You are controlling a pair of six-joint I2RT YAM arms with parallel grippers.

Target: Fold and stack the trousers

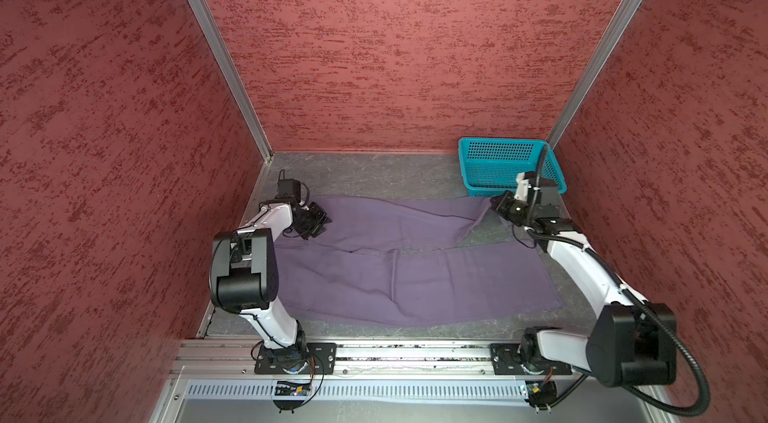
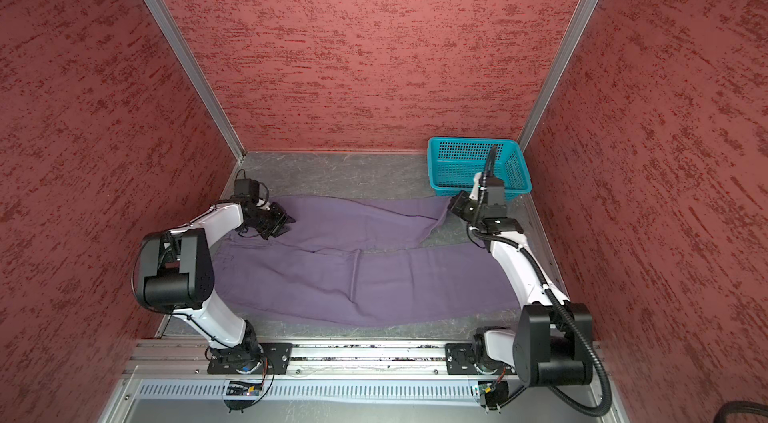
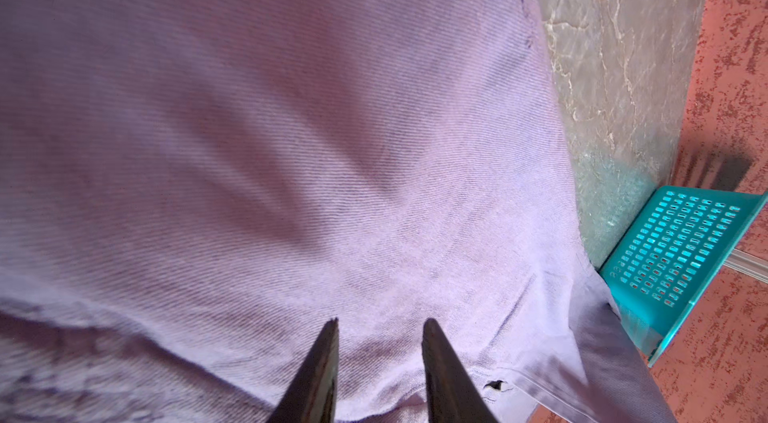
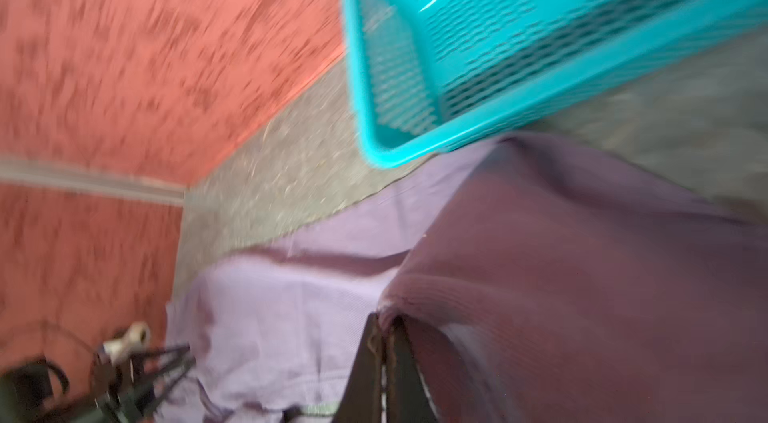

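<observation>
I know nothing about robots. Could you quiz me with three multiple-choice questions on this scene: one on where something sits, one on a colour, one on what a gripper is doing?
1. Where is the basket?
A) far right corner
B) near left corner
C) centre

2. What colour are the trousers?
A) green
B) muted purple
C) white

3. The right gripper is:
A) wide open and empty
B) holding the basket
C) shut on a trouser leg's end

Answers:
1 A: both top views show it far back on the right.
2 B: the cloth is purple throughout.
3 C: the right wrist view shows closed jaws pinching cloth.
</observation>
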